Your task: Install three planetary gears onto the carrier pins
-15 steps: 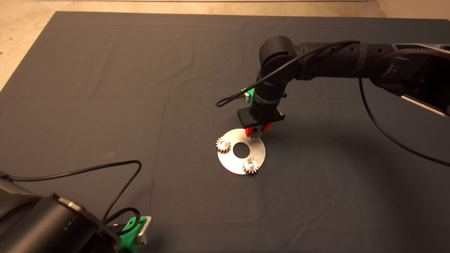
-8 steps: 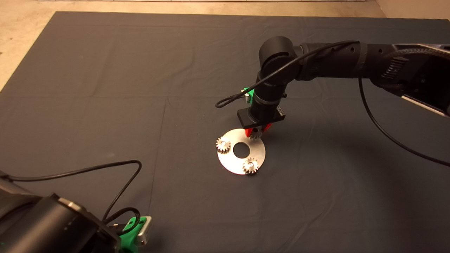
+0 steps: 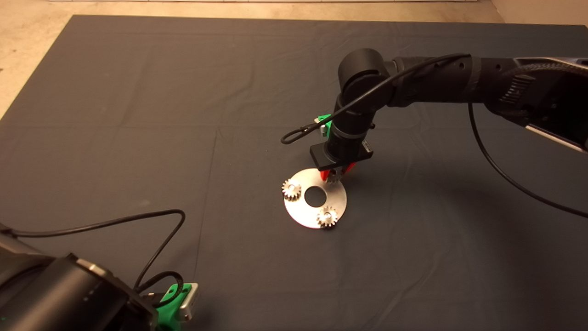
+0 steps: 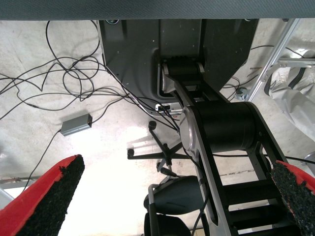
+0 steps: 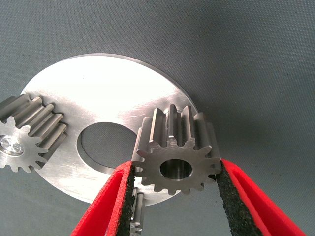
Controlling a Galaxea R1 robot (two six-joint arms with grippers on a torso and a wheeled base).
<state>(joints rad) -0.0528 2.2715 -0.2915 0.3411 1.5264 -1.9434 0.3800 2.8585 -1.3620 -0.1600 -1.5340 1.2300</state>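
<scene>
My right claw (image 5: 174, 189) is clamped on the third gear (image 5: 176, 152), pads pinching its toothed rim from either side, bore facing the wrist camera. Gear hangs just above the far edge of the disc (image 3: 314, 197). The other two gears are seated already: one (image 3: 291, 189) off to the side near the disc's rim, one (image 3: 327, 216) across the centre hole from my claw. In the wrist view the first of these shows its pin end (image 5: 11, 144) bright in the bore.

The last pin I cannot see; judging by the layout it sits right under the gear I carry. Bore looks dark with a faint metallic glint inside, could be the pin top, not sure.

How to do this well, as I judge it:
- Keep the gear flat to the disc; any tilt and the bore will bind on the pin.
- Centre bore over pin before descending, then go down slowly and straight.
- If it catches, a slight wiggle rather than force.
- Release only once the gear rests on the disc; open the pads gently so they don't drag it back up.

Left claw (image 4: 172, 196) parked off the mat's near corner, pads spread wide, empty, looking at floor and cables.
</scene>
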